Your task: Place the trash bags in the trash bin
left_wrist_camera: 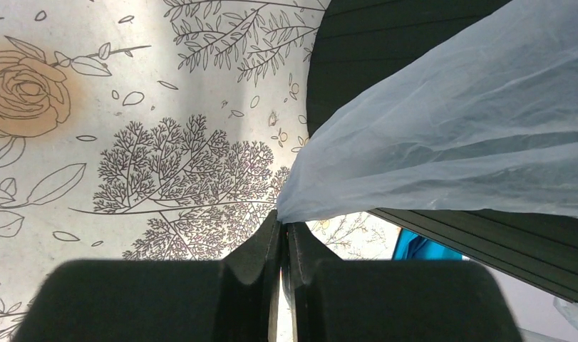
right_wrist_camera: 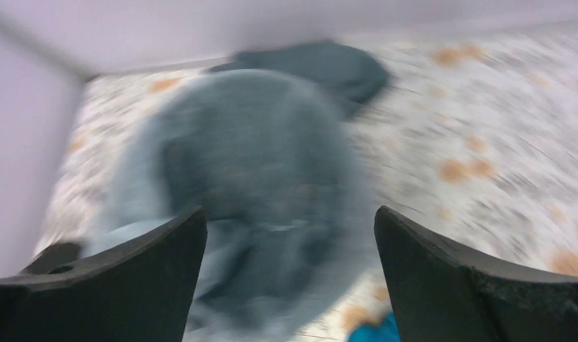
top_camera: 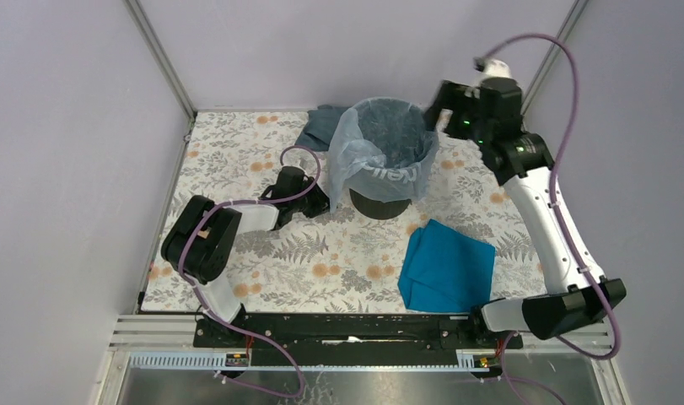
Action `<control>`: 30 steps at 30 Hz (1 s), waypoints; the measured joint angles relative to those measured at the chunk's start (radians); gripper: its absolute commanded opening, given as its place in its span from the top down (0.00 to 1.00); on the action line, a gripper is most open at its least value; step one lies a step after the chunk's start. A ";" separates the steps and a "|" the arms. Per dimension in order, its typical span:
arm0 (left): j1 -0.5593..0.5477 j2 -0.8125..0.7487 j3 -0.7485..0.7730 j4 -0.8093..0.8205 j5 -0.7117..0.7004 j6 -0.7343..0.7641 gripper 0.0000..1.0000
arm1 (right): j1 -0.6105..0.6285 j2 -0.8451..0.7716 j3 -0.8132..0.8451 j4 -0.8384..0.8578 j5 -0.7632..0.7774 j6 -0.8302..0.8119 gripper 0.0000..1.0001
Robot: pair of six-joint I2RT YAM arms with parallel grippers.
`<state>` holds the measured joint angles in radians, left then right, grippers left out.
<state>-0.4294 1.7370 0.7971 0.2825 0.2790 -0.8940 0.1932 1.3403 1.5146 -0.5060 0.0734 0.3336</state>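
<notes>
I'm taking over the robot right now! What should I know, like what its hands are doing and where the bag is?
Hands: the left gripper is low beside the bin, jaws almost together, with the bag corner right at its tips; I cannot tell if it is pinched. The right gripper is wide open, holding nothing, up by the bin's right rim.
Done: the bag lines the bin and folds over its rim.
Left: a big flap hangs outside on the left arm's side; probably let go, then tidy it.
Ignore the teal cloth and the grey cloth.
</notes>
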 measured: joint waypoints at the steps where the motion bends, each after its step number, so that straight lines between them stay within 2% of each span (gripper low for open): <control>1: 0.002 -0.001 -0.002 -0.002 0.000 0.000 0.90 | 0.077 0.018 0.069 -0.008 -0.017 -0.020 0.18; 4: 0.004 -0.008 -0.003 -0.005 0.000 0.000 0.88 | 0.226 0.073 0.162 -0.004 -0.115 -0.054 0.32; 6: 0.006 -0.015 -0.005 -0.006 0.000 0.003 0.88 | 0.272 0.119 0.171 -0.008 -0.164 -0.061 0.39; 9: 0.007 -0.034 -0.006 -0.013 0.000 0.008 0.87 | 0.303 0.214 0.166 -0.022 -0.193 -0.069 0.56; 12: 0.006 -0.055 -0.006 -0.025 -0.002 0.016 0.83 | 0.320 0.301 0.129 -0.024 -0.200 -0.062 0.60; 19: 0.006 -0.060 -0.006 -0.048 -0.003 0.036 0.82 | 0.335 0.389 -0.018 0.095 -0.266 0.037 0.60; 22: 0.006 -0.060 -0.006 -0.050 -0.003 0.039 0.81 | 0.337 0.462 -0.025 0.130 -0.268 0.072 0.54; 25: 0.006 -0.061 -0.005 -0.053 -0.004 0.049 0.81 | 0.337 0.524 0.012 0.084 -0.230 0.073 0.44; 30: 0.006 -0.061 -0.005 -0.065 -0.017 0.069 0.81 | 0.337 0.536 0.053 0.044 -0.158 0.034 0.21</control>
<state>-0.4229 1.6764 0.7918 0.2173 0.2623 -0.8249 0.5304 1.8763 1.5681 -0.4618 -0.0841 0.3679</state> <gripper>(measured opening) 0.189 0.683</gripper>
